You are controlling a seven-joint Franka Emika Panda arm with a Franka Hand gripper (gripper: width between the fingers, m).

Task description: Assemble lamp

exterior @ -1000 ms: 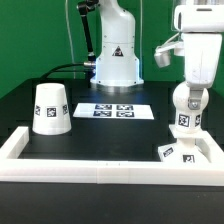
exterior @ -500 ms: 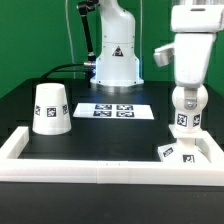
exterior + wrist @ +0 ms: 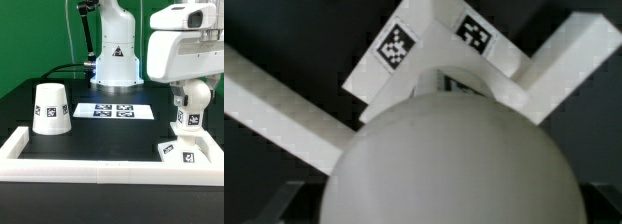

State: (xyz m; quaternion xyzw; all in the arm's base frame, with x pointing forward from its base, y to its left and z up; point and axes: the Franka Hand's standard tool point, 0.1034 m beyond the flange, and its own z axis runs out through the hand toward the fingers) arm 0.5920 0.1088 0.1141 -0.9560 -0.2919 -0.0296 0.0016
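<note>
The lamp's round bulb [image 3: 188, 106] stands upright by its neck on the flat square base [image 3: 181, 151] at the exterior view's right, inside the frame corner. My gripper [image 3: 186, 87] holds the bulb; its fingers show below the big white hand there. In the wrist view the bulb [image 3: 441, 160] fills the picture between my gripper's [image 3: 441, 206] fingers, which show only as dark strips at both edges, spread wide. The tagged base [image 3: 430, 45] lies beyond it. The tapered shade [image 3: 50, 108] stands mouth down at the exterior view's left, far from the gripper.
The marker board [image 3: 113, 110] lies flat at the middle back. A white rail-like frame [image 3: 100, 166] runs along the front and up both sides; its bars [image 3: 278, 100] cross the wrist view. The robot's white pedestal [image 3: 116, 62] stands behind.
The hand has turned in place and looks much wider over the bulb. The bulb has turned with the hand; the base and shade have not moved.
</note>
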